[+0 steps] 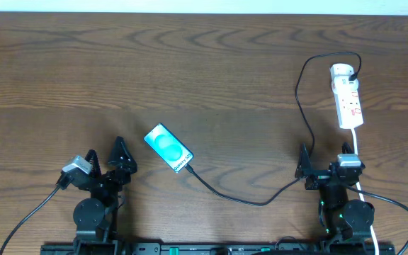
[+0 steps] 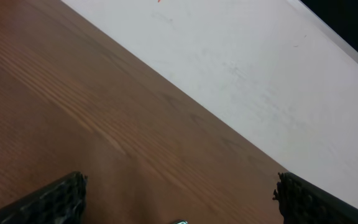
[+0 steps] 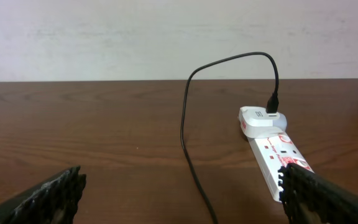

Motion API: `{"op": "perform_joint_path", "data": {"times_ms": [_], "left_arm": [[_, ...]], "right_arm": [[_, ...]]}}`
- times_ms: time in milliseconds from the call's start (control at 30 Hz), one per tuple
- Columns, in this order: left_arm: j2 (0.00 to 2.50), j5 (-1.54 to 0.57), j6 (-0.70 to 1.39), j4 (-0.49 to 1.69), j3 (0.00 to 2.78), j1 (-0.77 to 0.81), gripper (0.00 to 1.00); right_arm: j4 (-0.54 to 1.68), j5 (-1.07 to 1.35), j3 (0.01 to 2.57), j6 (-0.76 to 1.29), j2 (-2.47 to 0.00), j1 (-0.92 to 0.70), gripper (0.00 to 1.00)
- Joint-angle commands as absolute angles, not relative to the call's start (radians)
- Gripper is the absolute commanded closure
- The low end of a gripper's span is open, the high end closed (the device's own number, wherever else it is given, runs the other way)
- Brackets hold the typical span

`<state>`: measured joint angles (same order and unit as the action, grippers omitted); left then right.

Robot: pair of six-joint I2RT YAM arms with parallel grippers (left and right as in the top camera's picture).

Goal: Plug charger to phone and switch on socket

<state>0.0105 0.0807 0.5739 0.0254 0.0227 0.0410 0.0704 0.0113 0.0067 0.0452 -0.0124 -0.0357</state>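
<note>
The phone point(image 1: 168, 147) lies flat and slanted on the table, blue screen up. The black charger cable point(image 1: 261, 202) runs from the phone's lower right end, where its plug tip meets the phone edge, past my right gripper and up to a white adapter on the socket strip point(image 1: 348, 99). My left gripper point(image 1: 106, 157) is open and empty, left of the phone. My right gripper point(image 1: 324, 164) is open and empty, just in front of the strip. In the right wrist view the cable point(image 3: 188, 143) and the strip point(image 3: 278, 155) lie ahead between the open fingers point(image 3: 182, 183). The left wrist view shows open fingers point(image 2: 179, 186).
The strip's white lead point(image 1: 357, 145) runs down past the right arm toward the front edge. A pale wall point(image 3: 166, 37) stands behind the table's far edge. Bare wooden tabletop point(image 1: 190, 64) lies all around.
</note>
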Motion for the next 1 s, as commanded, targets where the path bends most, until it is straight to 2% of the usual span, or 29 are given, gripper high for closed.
{"op": "perform_joint_path", "data": {"times_ms": [0, 233, 500, 967], "left_arm": [[0.004, 0.094, 0.558, 0.066, 0.004, 0.038, 0.02], [0.004, 0.121, 0.550, 0.064, 0.004, 0.038, 0.02], [0.051, 0.113, 0.103, 0.064, 0.004, 0.038, 0.02], [0.194, 0.117, 0.098, 0.006, 0.004, 0.038, 0.02]], "right_arm": [[0.075, 0.017, 0.005, 0.059, -0.006, -0.031, 0.01], [0.075, 0.017, 0.006, 0.059, -0.006, -0.031, 0.01], [0.075, 0.017, 0.006, 0.059, -0.006, -0.031, 0.01], [0.075, 0.017, 0.006, 0.059, -0.006, -0.031, 0.01]]}}
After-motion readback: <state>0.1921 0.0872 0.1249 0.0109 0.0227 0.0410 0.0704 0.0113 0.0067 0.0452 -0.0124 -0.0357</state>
